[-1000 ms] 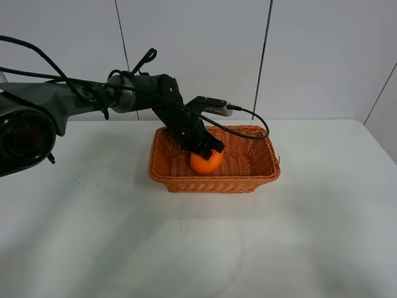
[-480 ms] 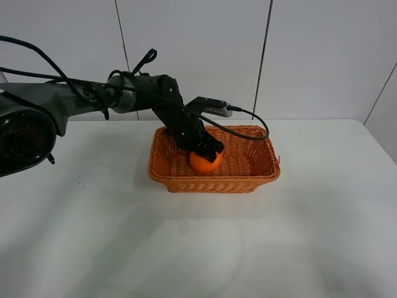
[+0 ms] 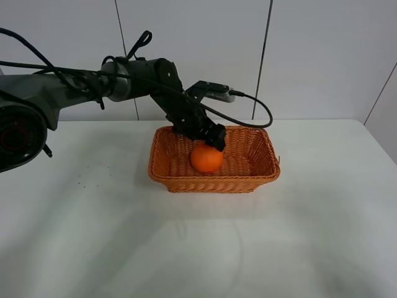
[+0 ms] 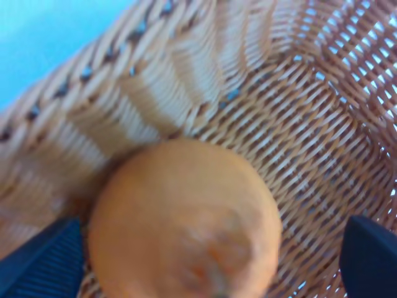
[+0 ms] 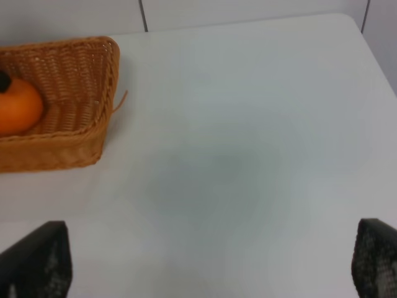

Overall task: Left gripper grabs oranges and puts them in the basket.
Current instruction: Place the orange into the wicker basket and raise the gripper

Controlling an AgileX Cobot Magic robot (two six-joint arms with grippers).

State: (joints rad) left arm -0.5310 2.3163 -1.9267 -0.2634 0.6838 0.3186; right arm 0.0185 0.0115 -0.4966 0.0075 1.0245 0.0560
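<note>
**Fruit in basket, left tool spread above it**

Looking at the small black two-fingered left tool (image 3: 216, 141) near frame centre in the high view: rising just above the round bright orange fruit (image 3: 206, 159), spread wide, pinching nothing. Confirmed in the left wrist view by dark fingertips (image 4: 43, 261) at the lower corners, clear of the fruit on both sides.

Found the fruit resting on the woven floor of the rectangular orange-brown wicker basket (image 3: 248, 182), left of the basket's middle, close to the near wall. Judged as placed: carried by the weave, not by the tool. Likely landed on that side because of the arm's reach in from the upper left, over the back rim.

Thin black cable (image 3: 263, 121) looped above the back rim; no snag visible.

Right tool (image 5: 206, 259) also spread, empty, hovering over the bare white surface (image 5: 248, 124) right of the basket, sensibly out of the way.

Left to do, by my read: keep lifting straight up, to avoid clipping the rim or nudging the fruit.
</note>
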